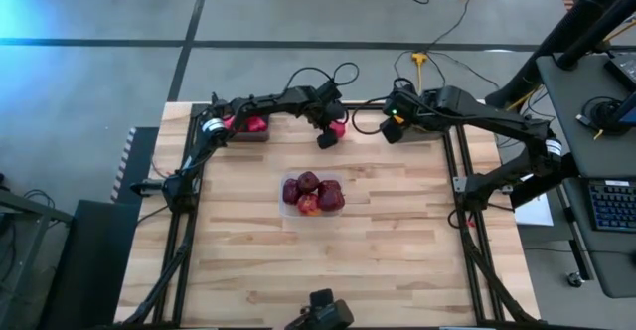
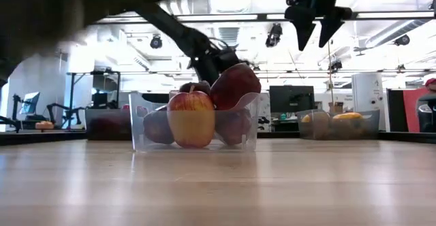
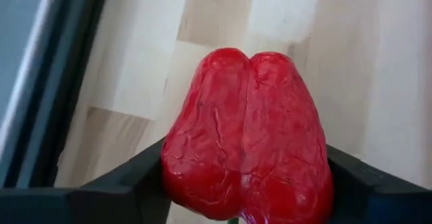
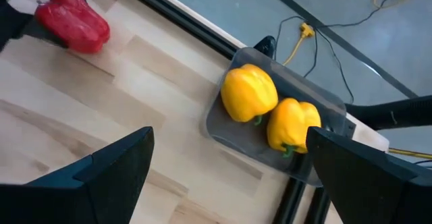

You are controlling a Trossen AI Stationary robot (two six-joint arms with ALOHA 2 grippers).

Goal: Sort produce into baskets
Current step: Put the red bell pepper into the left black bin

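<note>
The clear container (image 1: 312, 209) sits near the middle of the wooden tabletop (image 1: 388, 260) and serves as the landmark here; it holds a heap of dark red apples (image 1: 310, 193), and in the low view one apple with a yellow-red face (image 2: 191, 119) stands at its near wall while a darker one (image 2: 236, 84) rises above its rim. Beyond the container, toward the far edge of the tabletop, the left tool (image 1: 329, 134) is closed on a red bell pepper (image 1: 337, 129); the left wrist view shows this pepper (image 3: 248, 137) filling the gap between the two dark fingers (image 3: 118, 183), which press its sides, with bare wood beneath it. Whether the pepper rests on the wood or is just lifted off it cannot be told. Farther to the left of the container, at the far left corner of the tabletop, a dark grey tray (image 1: 248, 129) holds more red produce (image 1: 255, 124), partly hidden under the left arm. To the right of the held pepper and also beyond the container, the right tool (image 1: 393, 129) hangs with its fingers spread wide and nothing between them; the low view shows it (image 2: 315, 28) well above the tabletop. Its wrist view looks down on a second grey tray (image 4: 223, 129) at the tabletop's far edge with two yellow bell peppers (image 4: 249, 94) lying side by side and touching, and on the red pepper (image 4: 73, 23) well apart from that tray.
</note>
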